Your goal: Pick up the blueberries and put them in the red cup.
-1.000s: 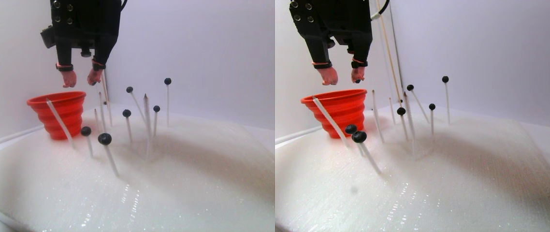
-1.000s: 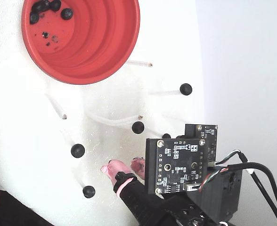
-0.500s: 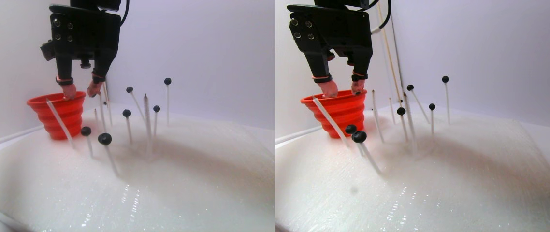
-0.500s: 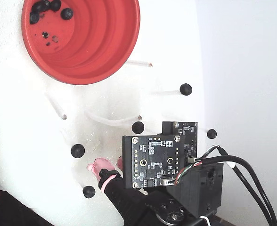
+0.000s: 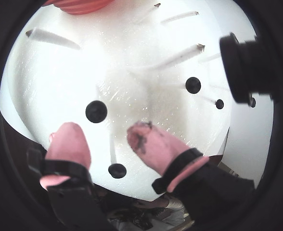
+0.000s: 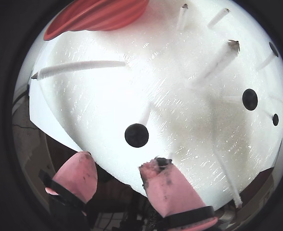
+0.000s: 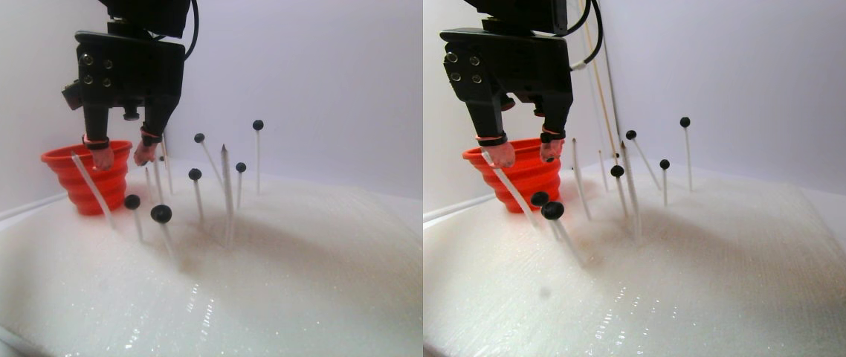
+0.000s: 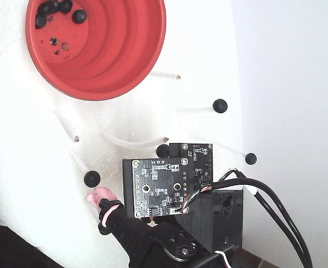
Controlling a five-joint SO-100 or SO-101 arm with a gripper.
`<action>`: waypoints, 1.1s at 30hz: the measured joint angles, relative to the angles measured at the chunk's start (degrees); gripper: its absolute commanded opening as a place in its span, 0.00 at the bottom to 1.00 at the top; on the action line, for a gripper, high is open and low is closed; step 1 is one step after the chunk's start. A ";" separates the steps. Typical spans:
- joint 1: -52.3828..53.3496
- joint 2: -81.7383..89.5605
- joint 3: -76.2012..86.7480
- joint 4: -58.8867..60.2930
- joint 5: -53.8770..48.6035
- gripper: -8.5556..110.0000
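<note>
Pink-tipped fingers [image 5: 69,142] of the gripper [image 5: 105,139] stood spread and empty above the white foam pad [image 5: 59,82]. Just ahead of their gap sat a blueberry [image 5: 96,111] on an upright white stick [image 6: 145,113], another berry [image 5: 117,170] showing between them nearer the wrist. Beyond the fingertips stood the red cup [image 8: 114,50], mouth up, holding several berries.

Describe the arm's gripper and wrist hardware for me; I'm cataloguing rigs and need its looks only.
The black plastic two-finger gripper has pink rubbery fingertip covers, one dark-smudged, each cinched by a black band edged in pink. Above sits a boxy black body with screws. The fixed view shows a black circuit board with silver corner screws and black cables.
</note>
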 measured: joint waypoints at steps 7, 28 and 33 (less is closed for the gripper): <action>0.88 -3.52 0.00 -2.64 -1.32 0.23; 1.93 -15.64 -2.99 -12.22 -1.85 0.24; 1.93 -17.23 -4.04 -13.71 -1.85 0.24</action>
